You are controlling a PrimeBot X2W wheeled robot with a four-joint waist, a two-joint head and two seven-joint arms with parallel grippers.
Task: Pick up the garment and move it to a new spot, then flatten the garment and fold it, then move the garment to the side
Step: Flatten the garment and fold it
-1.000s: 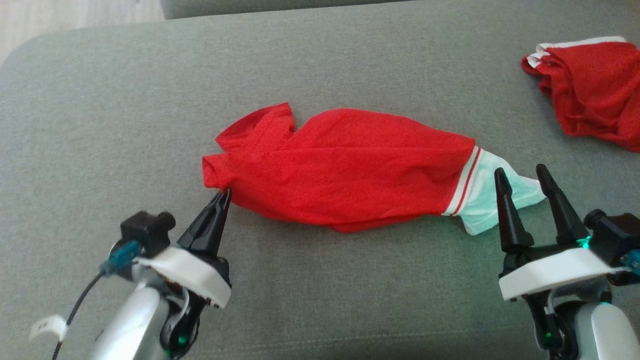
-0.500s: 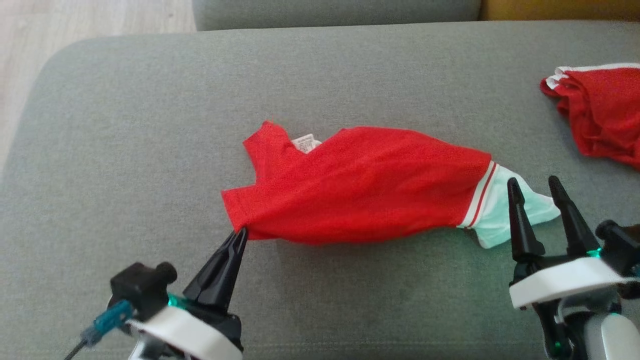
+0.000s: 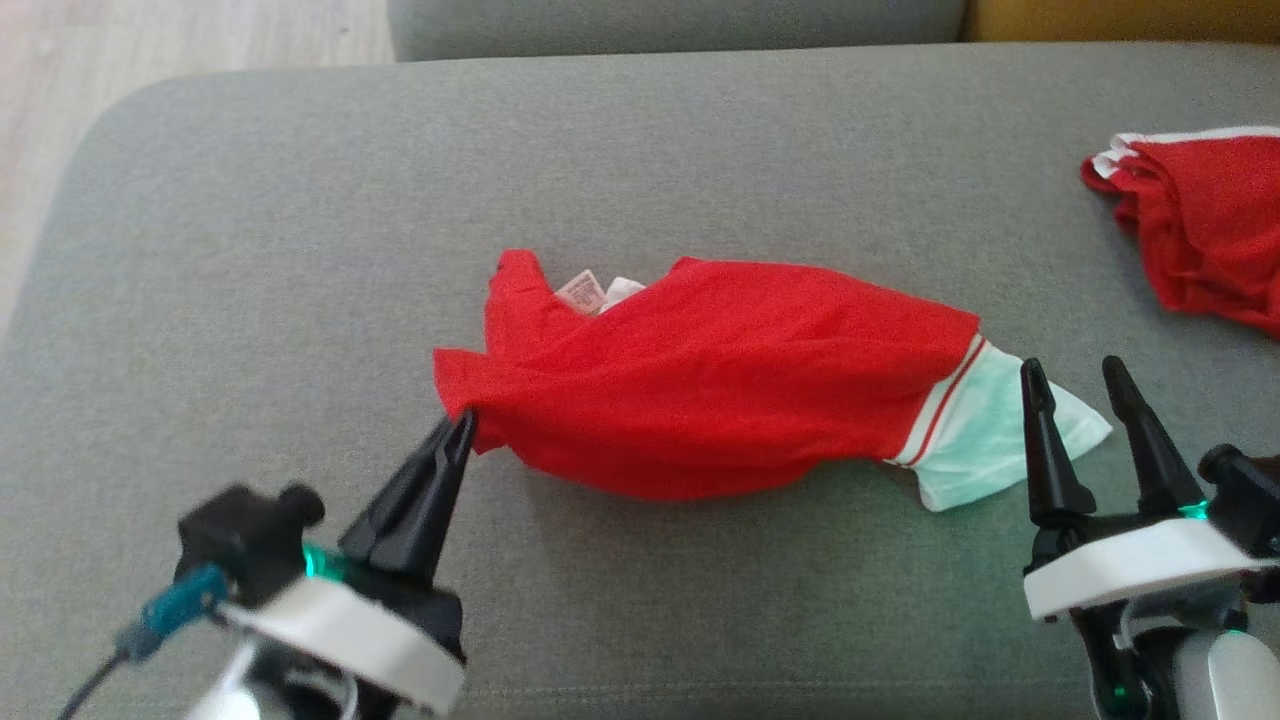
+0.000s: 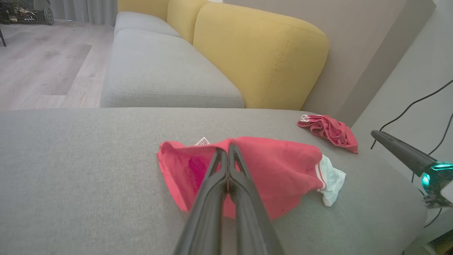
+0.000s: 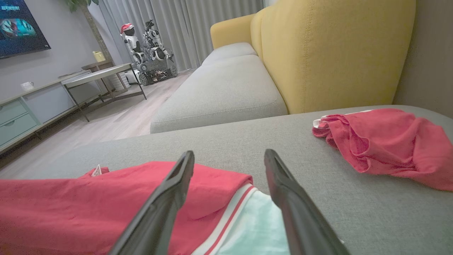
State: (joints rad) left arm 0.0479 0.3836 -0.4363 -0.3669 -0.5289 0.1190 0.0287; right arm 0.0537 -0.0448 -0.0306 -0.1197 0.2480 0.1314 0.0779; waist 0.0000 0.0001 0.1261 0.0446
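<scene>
— Where is the garment?
— The red garment [image 3: 720, 390] lies bunched across the middle of the grey cushion [image 3: 250, 250]. Its pale end with the striped band points toward the right edge, and a small label [image 3: 581, 291] shows on its far side.
— The left gripper?
— The left gripper [image 3: 463, 422] is pinched tight on the garment's left corner.
— And the right gripper?
— The right gripper [image 3: 1071, 366] has its fingers spread wide at the pale end and grips nothing. Whether the tips touch the fabric, I cannot tell.
— Anything else?
— A crumpled red cloth [image 3: 1200, 210] sits near the far right corner, well apart.
</scene>
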